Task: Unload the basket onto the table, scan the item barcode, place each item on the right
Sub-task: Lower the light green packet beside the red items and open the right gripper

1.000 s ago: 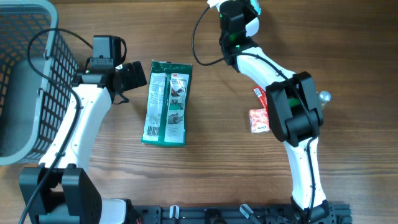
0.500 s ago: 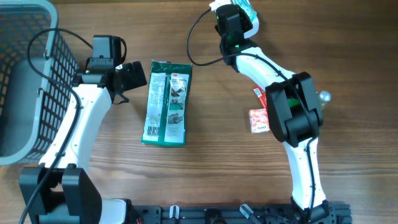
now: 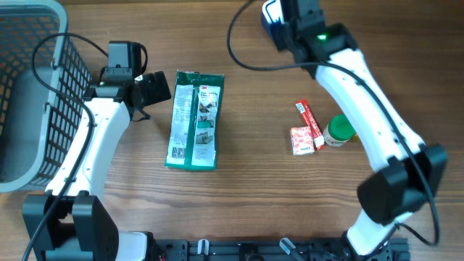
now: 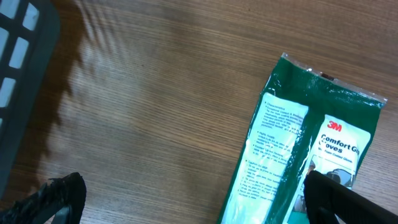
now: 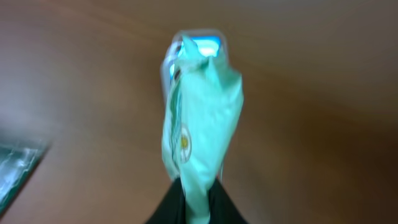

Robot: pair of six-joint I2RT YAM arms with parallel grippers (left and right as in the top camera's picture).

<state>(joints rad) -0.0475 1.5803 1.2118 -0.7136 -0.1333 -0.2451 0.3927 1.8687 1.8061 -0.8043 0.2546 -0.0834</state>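
Outside the grey basket lies a glove packet.

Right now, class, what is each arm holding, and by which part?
The right gripper pinches a pale green soft packet by one end. The left gripper, open, holds nothing.

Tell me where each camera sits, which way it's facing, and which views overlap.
Overhead: above the table, looking straight down; both arms, the basket and the glove packet show.
Left wrist: low over the wood, looking along its open left fingers at the glove packet.
Right wrist: looking along its right fingers, shut on a pale pouch; the picture is blurred.
Shared: overhead and left wrist both show the glove packet and the basket.
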